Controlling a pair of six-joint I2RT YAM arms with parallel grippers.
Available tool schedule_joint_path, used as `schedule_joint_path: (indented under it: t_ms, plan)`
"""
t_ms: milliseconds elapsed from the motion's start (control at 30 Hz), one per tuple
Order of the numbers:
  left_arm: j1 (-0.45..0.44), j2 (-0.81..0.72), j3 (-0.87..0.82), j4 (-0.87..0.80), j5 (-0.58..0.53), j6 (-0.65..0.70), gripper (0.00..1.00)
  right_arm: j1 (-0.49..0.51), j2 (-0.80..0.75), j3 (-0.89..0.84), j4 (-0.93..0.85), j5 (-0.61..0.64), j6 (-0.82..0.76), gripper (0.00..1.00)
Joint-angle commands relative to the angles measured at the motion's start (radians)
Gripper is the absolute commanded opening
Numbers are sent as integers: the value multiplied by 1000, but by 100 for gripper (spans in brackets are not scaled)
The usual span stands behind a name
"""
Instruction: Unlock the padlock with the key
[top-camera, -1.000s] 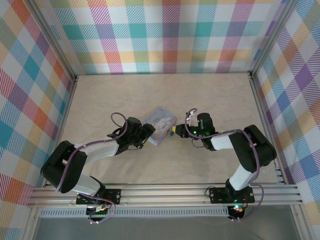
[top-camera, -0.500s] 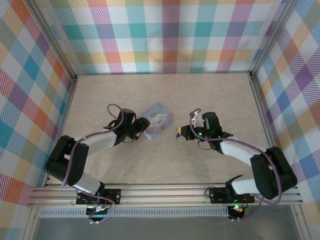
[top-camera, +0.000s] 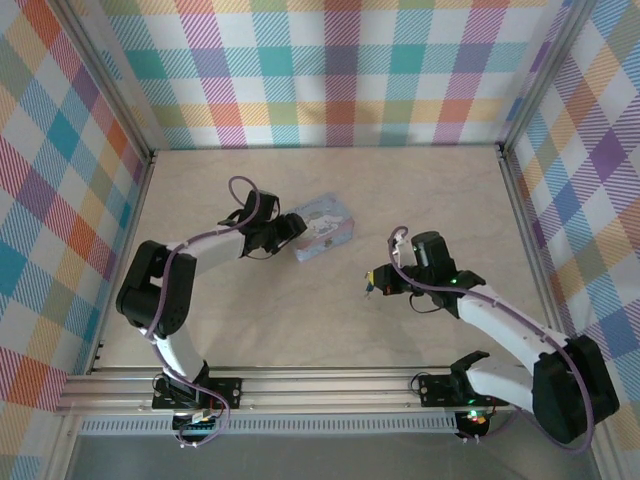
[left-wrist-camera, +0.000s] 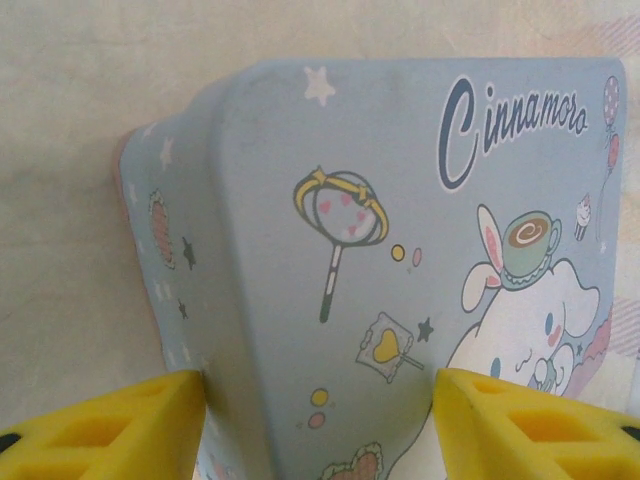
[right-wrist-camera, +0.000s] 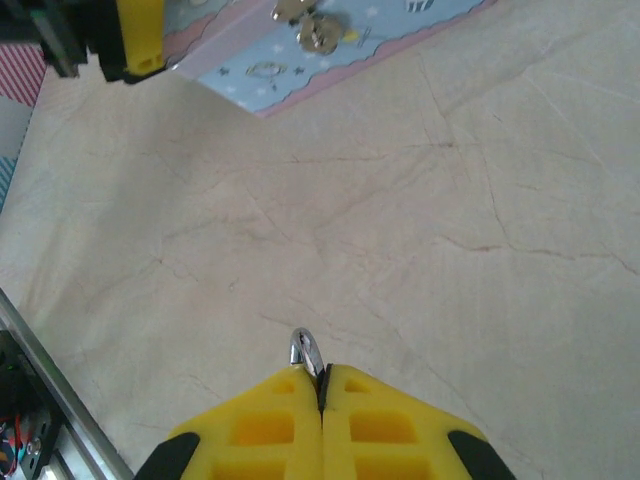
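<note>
My right gripper (right-wrist-camera: 322, 375) is shut on a tiny silvery metal piece (right-wrist-camera: 304, 348), which I take for the padlock. Its rounded end pokes out between the yellow fingers, and its blue body hangs out past them. It hangs over bare table (top-camera: 372, 285), well clear of the pale-blue cartoon tin box (top-camera: 325, 226). My left gripper (left-wrist-camera: 320, 385) clamps a corner of the tin box (left-wrist-camera: 400, 200), one yellow finger on each side. Silvery fittings (right-wrist-camera: 318, 36) sit on the tin's front edge.
The beige marbled tabletop (top-camera: 300, 320) is ringed by plaid walls. An aluminium rail (top-camera: 330, 385) runs along the near edge, with both arm bases on it. The left gripper's finger (right-wrist-camera: 140, 35) shows beside the tin in the right wrist view.
The right gripper has drawn back from the tin toward the near right, still shut on the metal piece. The left gripper has shifted the tin slightly farther back.
</note>
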Motion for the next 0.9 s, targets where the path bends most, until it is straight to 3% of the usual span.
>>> schedule_joint_path:
  t_ms: [0,333,667,867]
  plan:
    - [18,53,34,-37,5,48,61,13,-42,-9,-64,20,6,7]
    - [31,55,72,-39,-11,63,64,26,-68,-14,-91,29,19,7]
    - [44,-115,40,-74,-69,112,81,43,-48,6,-121,27,0,7]
    - [45,-275,-22,-96,-119,97,84,58,13,18,-125,23,-6,8]
